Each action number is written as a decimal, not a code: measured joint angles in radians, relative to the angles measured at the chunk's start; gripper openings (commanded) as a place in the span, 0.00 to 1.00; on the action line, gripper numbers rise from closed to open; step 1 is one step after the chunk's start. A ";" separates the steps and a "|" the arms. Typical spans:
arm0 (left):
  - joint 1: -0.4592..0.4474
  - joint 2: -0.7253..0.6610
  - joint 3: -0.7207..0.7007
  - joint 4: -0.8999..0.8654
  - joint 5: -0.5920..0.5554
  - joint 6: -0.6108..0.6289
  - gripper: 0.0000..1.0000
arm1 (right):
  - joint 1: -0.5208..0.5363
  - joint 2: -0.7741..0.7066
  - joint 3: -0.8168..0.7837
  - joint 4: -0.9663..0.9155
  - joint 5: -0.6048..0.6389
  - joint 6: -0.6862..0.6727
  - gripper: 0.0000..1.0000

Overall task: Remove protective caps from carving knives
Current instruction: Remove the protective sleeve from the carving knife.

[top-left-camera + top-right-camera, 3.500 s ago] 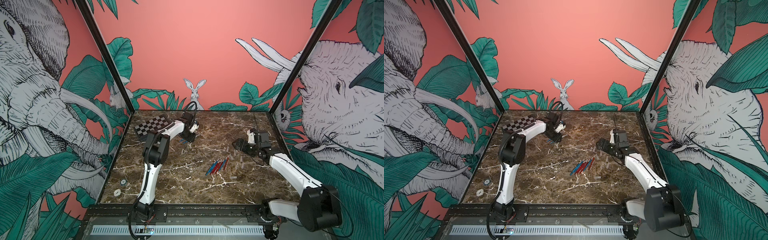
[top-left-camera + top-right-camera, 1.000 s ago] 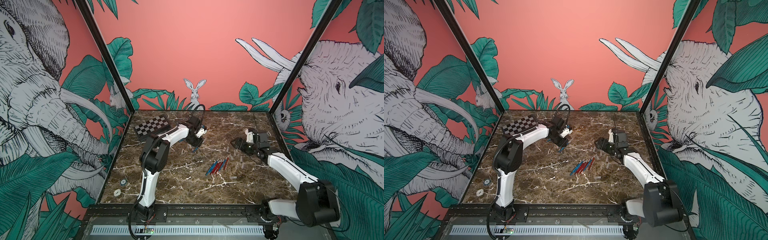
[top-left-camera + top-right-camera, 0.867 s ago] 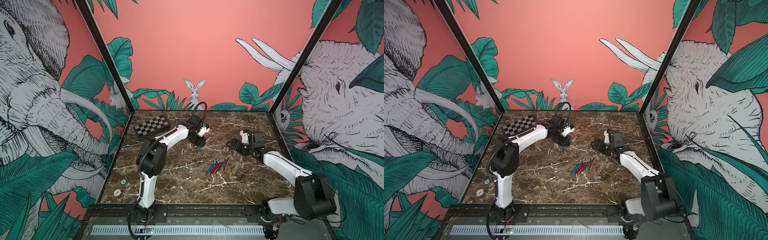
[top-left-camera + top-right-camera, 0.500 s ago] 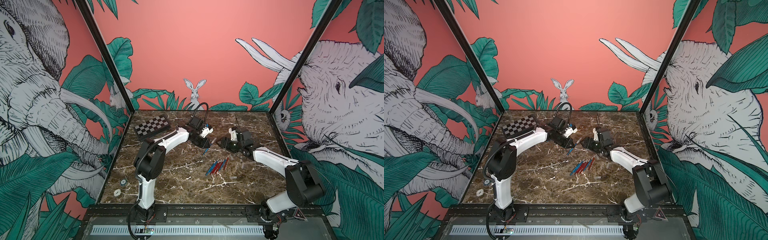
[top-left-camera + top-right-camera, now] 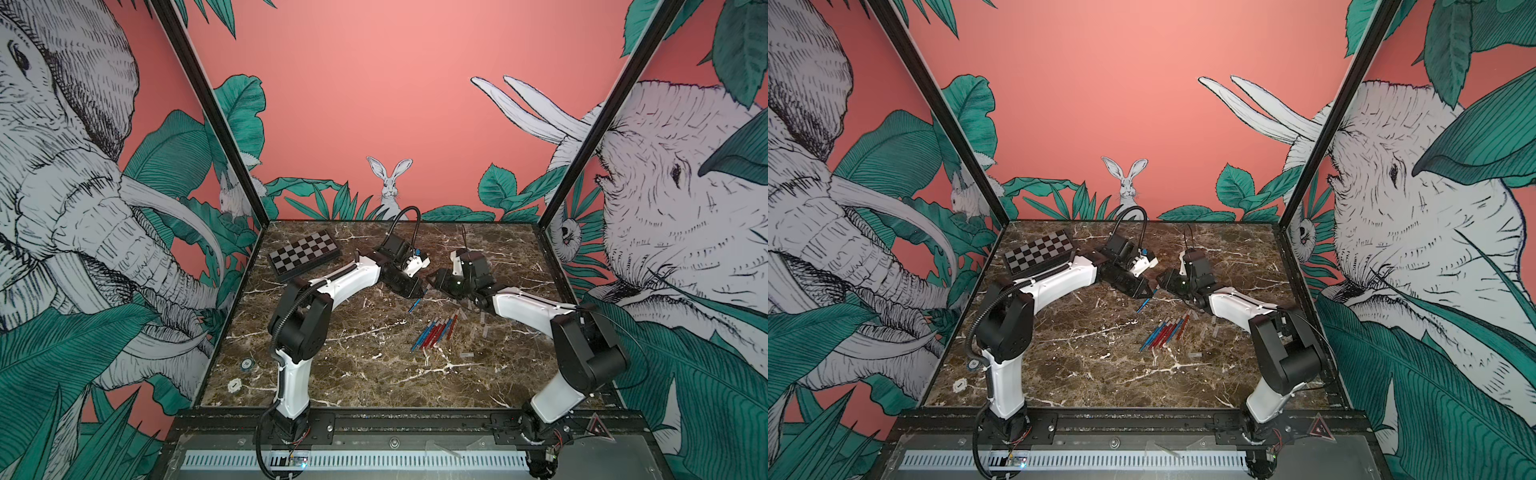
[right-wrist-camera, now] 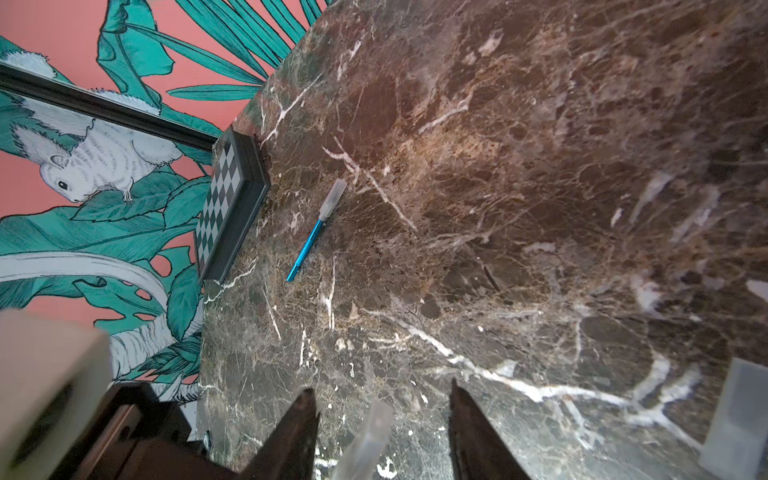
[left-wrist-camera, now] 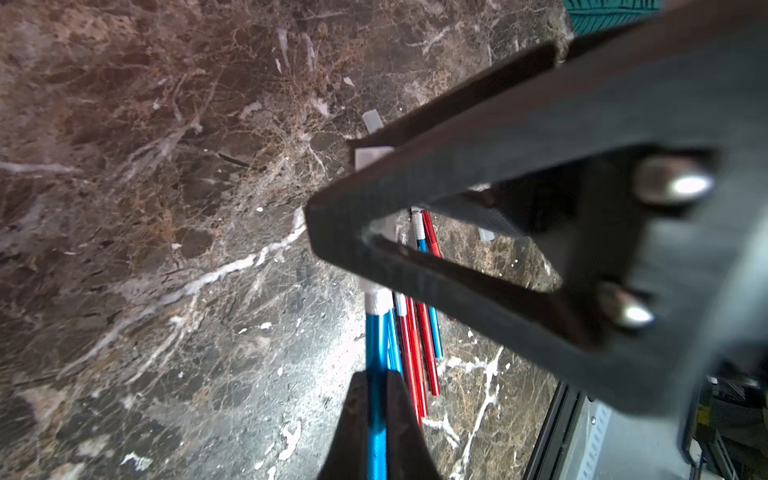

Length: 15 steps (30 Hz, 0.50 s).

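My left gripper (image 7: 376, 376) is shut on the handle of a blue carving knife (image 7: 377, 345), held just above the marble at mid-back (image 5: 414, 305). The knife's clear protective cap (image 6: 370, 432) reaches between the fingers of my right gripper (image 6: 381, 390), whose jaws stand apart with gaps on both sides of it. One right finger (image 7: 498, 137) crosses close in front of the left wrist camera. In both top views the two grippers (image 5: 419, 291) (image 5: 432, 284) meet tip to tip. Several bare red and blue knives (image 5: 436, 332) (image 5: 1165, 332) lie bundled to the front right of them.
Another capped blue knife (image 6: 316, 230) lies near the checkered board (image 5: 303, 253) at the back left. Loose clear caps (image 5: 466, 355) (image 5: 1196, 354) are scattered right of the bundle. Two small round discs (image 5: 246, 364) sit near the front left edge.
Both arms have swung toward each other at the table's middle back. The left carried the blue knife rightward; the right's jaws have narrowed around its cap.
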 measured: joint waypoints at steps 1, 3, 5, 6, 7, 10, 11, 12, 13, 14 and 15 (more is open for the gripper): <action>0.000 0.000 0.000 0.000 0.000 0.000 0.08 | 0.000 0.006 0.001 0.003 0.000 0.005 0.42; -0.001 0.000 0.000 0.000 0.000 0.000 0.08 | 0.000 0.014 0.002 0.012 0.000 0.015 0.37; -0.002 0.000 0.000 0.000 0.000 0.000 0.08 | 0.000 0.017 0.002 0.020 -0.001 0.024 0.28; -0.002 0.000 0.000 0.000 0.000 0.000 0.08 | 0.000 0.017 0.002 0.025 -0.001 0.026 0.26; -0.002 0.000 0.000 0.000 0.000 0.000 0.08 | 0.000 0.018 0.005 0.029 0.000 0.029 0.23; -0.002 0.000 0.000 0.000 0.000 0.000 0.08 | 0.000 0.021 0.013 0.041 -0.001 0.035 0.19; -0.003 0.000 0.000 0.000 0.000 0.000 0.08 | 0.000 0.023 0.013 0.045 0.000 0.037 0.18; -0.003 0.000 0.000 0.000 0.000 0.000 0.08 | 0.000 0.024 0.013 0.048 0.000 0.039 0.17; -0.003 0.000 0.000 0.000 0.000 0.001 0.07 | 0.000 0.024 0.013 0.048 0.000 0.043 0.16; -0.003 0.000 0.000 0.000 0.000 0.001 0.06 | 0.000 0.024 0.013 0.050 0.002 0.047 0.14; -0.003 0.000 0.000 0.000 0.000 0.002 0.05 | 0.000 0.024 0.013 0.051 0.003 0.051 0.14</action>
